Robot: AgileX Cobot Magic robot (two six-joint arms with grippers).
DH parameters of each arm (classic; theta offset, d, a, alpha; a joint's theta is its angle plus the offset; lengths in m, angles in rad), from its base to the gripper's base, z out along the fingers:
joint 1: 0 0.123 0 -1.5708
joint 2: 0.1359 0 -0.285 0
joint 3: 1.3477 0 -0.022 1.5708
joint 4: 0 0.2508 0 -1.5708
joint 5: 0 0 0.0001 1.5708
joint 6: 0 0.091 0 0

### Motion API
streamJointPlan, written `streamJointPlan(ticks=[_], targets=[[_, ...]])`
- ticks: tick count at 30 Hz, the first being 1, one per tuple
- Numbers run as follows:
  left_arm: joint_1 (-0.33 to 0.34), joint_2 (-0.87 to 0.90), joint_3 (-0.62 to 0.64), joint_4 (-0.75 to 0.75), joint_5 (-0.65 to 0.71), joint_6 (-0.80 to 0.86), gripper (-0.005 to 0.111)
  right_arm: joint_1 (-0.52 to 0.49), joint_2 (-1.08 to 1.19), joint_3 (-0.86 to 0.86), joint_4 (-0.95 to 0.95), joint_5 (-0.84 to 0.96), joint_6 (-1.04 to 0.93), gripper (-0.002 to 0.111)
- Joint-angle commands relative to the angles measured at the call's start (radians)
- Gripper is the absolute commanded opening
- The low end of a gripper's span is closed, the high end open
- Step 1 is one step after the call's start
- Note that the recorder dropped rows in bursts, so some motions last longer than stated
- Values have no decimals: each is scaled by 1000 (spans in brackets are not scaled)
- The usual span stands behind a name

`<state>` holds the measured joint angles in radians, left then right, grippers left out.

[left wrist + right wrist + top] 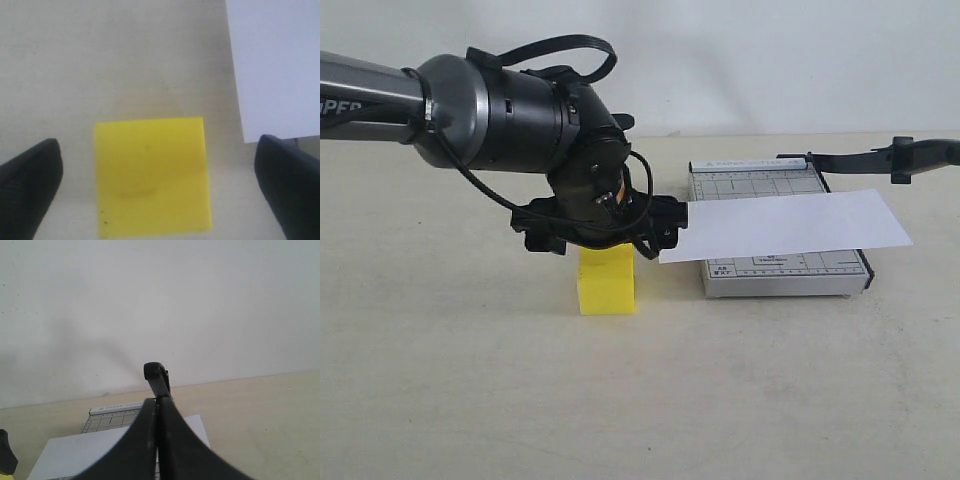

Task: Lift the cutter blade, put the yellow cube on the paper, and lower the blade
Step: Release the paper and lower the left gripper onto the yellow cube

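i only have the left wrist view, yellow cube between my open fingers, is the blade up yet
observer: yes, the cutter blade is swung up off the trimmer base and sticks out past its far corner.
operator: whats holding it there
observer: the right gripper. In the right wrist view its fingers are shut on the blade near the handle end.
operator: and the paper, i just see a corner
observer: the paper lies across the base, overhanging it at both ends.
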<state>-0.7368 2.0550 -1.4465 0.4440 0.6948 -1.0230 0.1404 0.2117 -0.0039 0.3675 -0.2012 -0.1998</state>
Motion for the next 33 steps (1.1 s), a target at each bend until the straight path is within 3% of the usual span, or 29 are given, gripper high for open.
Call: streamJointPlan(ticks=[1, 23, 26, 33], targets=[[17, 1, -3, -6, 11, 4, 98, -2, -5, 4, -6, -3, -1, 0], [29, 81, -3, 8, -21, 47, 97, -2, -5, 4, -6, -3, -1, 0], [29, 81, -3, 16, -14, 47, 83, -2, -5, 4, -6, -3, -1, 0], [29, 60, -3, 4, 29, 120, 17, -2, -5, 4, -6, -3, -1, 0]])
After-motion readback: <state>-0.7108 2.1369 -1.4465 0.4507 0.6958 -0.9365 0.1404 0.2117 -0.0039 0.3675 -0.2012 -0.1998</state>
